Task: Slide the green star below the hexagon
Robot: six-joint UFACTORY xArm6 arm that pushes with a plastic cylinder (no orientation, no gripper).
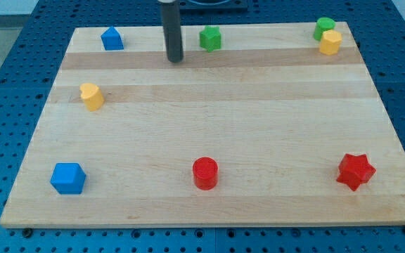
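Observation:
The green star (210,38) sits near the view's top edge of the wooden board, just right of centre. My tip (175,59) is to the star's left and slightly lower, a short gap away, not touching it. The yellow hexagon (330,42) lies at the view's top right, touching a green round block (322,27) behind it.
A blue house-shaped block (112,39) is at top left. A yellow heart-like block (91,96) is at the left. Along the bottom stand a blue cube (68,178), a red cylinder (205,173) and a red star (356,171). The board's top edge (259,27) is close behind the star.

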